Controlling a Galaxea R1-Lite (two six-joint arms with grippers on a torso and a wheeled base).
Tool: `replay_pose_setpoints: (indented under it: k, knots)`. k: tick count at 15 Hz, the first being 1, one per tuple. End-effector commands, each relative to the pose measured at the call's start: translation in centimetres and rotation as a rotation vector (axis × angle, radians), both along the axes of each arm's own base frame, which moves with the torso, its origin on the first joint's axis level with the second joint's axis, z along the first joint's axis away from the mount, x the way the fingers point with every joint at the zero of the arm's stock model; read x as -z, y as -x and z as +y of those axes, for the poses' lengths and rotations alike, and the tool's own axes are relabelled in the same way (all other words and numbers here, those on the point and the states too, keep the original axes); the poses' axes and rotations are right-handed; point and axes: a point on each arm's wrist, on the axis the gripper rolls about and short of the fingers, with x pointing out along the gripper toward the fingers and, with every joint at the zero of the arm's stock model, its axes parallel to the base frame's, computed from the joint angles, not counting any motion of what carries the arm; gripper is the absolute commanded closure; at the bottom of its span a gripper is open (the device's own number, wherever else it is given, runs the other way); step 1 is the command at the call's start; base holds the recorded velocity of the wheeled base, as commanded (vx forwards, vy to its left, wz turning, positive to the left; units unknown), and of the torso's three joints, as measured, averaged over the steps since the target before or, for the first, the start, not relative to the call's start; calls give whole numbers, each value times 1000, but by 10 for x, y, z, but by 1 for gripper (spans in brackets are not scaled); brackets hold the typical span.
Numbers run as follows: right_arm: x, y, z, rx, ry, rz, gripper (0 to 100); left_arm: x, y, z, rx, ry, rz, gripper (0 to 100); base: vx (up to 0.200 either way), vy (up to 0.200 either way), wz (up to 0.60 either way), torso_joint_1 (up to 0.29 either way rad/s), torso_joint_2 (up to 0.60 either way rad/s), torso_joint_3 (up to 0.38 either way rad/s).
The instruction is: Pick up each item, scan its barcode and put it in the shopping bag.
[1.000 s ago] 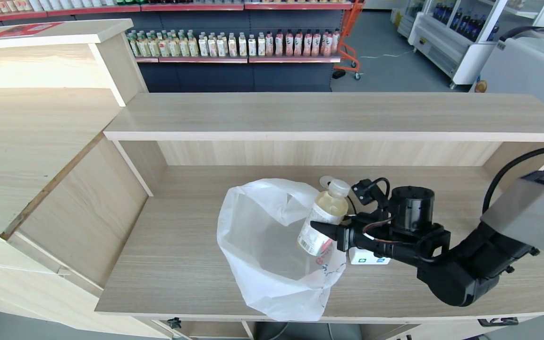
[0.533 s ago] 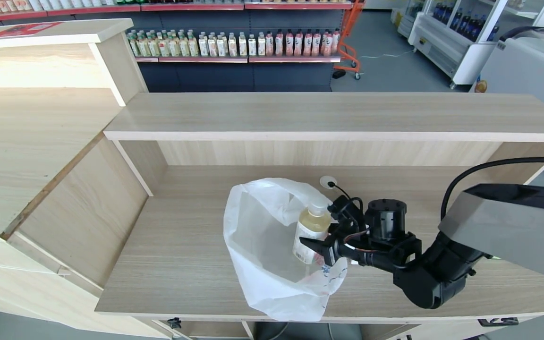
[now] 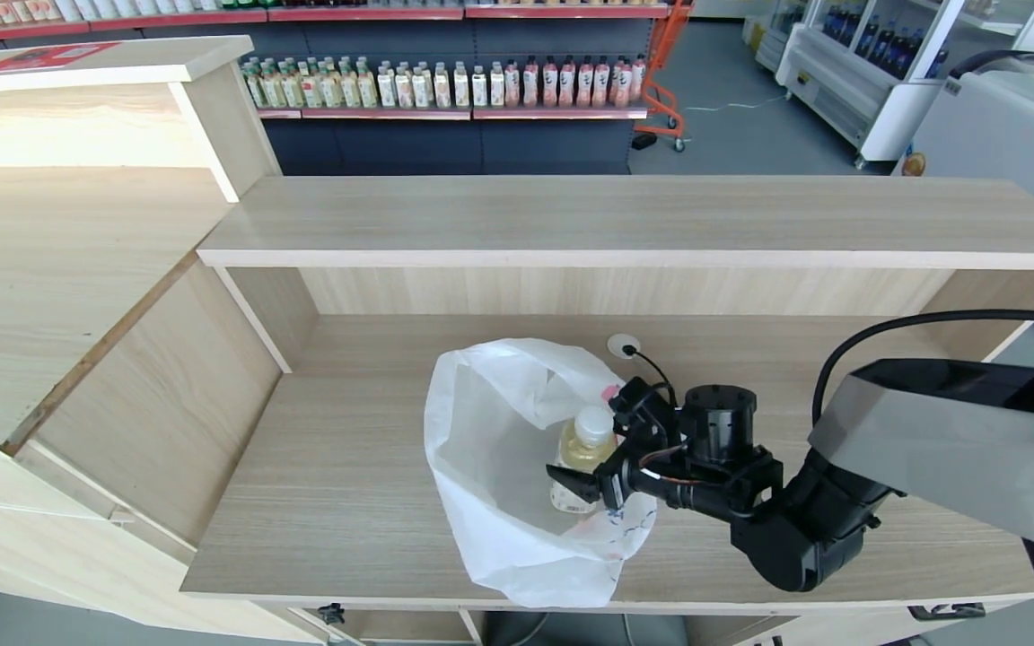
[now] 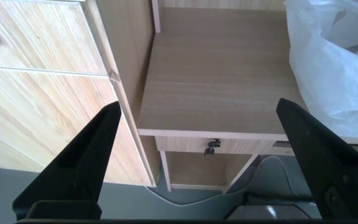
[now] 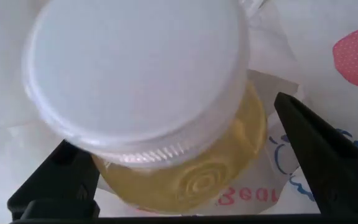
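A clear bottle of yellow drink with a white cap stands upright inside the open white shopping bag on the wooden counter. My right gripper reaches into the bag's mouth from the right and is open around the bottle. Seen from the right wrist, the bottle sits between the two black fingers of the right gripper, with bag plastic behind it. My left gripper is open with nothing between its fingers, held high near the counter's front left corner, and the bag lies beyond it.
A round white cable port with a black cable sits just behind the bag. A raised ledge runs along the back and a slanted wooden side wall bounds the left. Drawers are under the left counter. Store shelves stand behind.
My right gripper has carried the bottle leftward and down, from above the bag's right rim to inside the bag. The bag's rim shifted a little.
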Motion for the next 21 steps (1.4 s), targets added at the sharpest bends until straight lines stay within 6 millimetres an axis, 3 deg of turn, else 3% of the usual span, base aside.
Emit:
replay_pose_setpoints:
  k: [1,5,8,9,12,15,17,19,20,21]
  knots:
    - [-19,2,-2,22,-76,25,0,0,0,0,0,1,0,0,0,0,0,0,0,0]
    - [-59,11,-14,83,-280,135,0,0,0,0,0,1,0,0,0,0,0,0,0,0]
    - [-87,19,-26,102,-336,140,0,0,0,0,0,1,0,0,0,0,0,0,0,0]
    - [-105,30,-31,106,-375,154,0,0,0,0,0,1,0,0,0,0,0,0,0,0]
    - [-132,62,-57,137,-389,148,0,0,0,0,0,1,0,0,0,0,0,0,0,0]
    - [-146,128,-114,259,-320,134,0,0,0,0,0,1,0,0,0,0,0,0,0,0]
    - [-135,175,-148,453,-216,100,0,0,0,0,0,1,0,0,0,0,0,0,0,0]
    - [-121,217,-163,596,-202,82,0,0,0,0,0,1,0,0,0,0,0,0,0,0]
    - [-110,245,-171,652,-198,72,0,0,0,0,0,1,0,0,0,0,0,0,0,0]
    - [-92,290,-184,737,-193,21,0,0,0,0,0,1,0,0,0,0,0,0,0,0]
